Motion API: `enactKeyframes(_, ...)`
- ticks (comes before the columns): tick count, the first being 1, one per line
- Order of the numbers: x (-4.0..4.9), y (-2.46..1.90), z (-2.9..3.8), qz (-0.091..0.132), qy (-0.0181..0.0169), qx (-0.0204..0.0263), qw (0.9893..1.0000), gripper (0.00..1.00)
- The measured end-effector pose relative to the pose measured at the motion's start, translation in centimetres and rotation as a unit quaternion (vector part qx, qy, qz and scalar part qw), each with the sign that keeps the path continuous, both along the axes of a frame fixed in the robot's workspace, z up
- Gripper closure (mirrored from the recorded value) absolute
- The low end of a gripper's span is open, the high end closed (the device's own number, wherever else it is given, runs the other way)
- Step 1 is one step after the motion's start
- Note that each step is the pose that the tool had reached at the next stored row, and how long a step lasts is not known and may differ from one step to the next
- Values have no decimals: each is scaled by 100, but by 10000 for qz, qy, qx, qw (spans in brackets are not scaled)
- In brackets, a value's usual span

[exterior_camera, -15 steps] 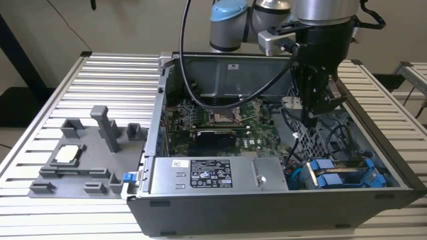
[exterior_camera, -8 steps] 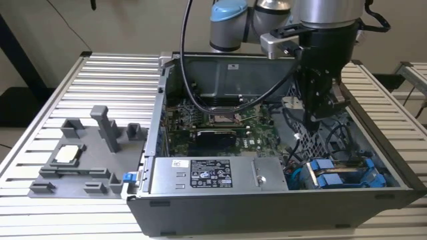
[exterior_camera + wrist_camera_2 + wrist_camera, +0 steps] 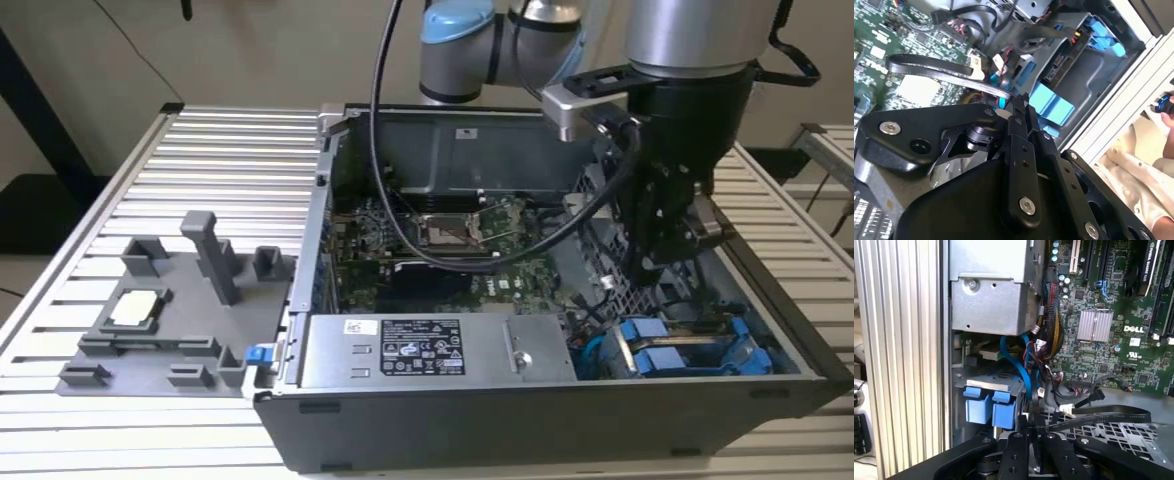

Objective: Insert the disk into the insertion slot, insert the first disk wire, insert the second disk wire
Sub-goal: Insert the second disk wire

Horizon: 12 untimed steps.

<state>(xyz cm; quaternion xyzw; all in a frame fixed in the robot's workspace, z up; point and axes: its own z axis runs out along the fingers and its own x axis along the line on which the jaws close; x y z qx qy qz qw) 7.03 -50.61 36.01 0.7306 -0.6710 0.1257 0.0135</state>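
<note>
well inside one computer case, two blue-framed drives near one gripper

a grey fixture plate lies on the slatted table, just beside the open computer case. on the plate is a small pale square, maybe a chip. inside the case, a green motherboard lies next to the silver power-supply box.

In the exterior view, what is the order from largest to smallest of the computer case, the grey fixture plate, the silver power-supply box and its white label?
1. computer case
2. grey fixture plate, beside the case on the exterior view's left
3. silver power-supply box, wider but flatter than the plate, so this rank is close
4. white label
</note>
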Motion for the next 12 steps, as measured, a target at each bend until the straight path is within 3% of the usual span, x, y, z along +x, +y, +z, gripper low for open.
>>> enactKeyframes(9,157,-278,0,0,86,0,10000,84)
enactKeyframes(12,236,-332,-1,0,114,0,9999,84)
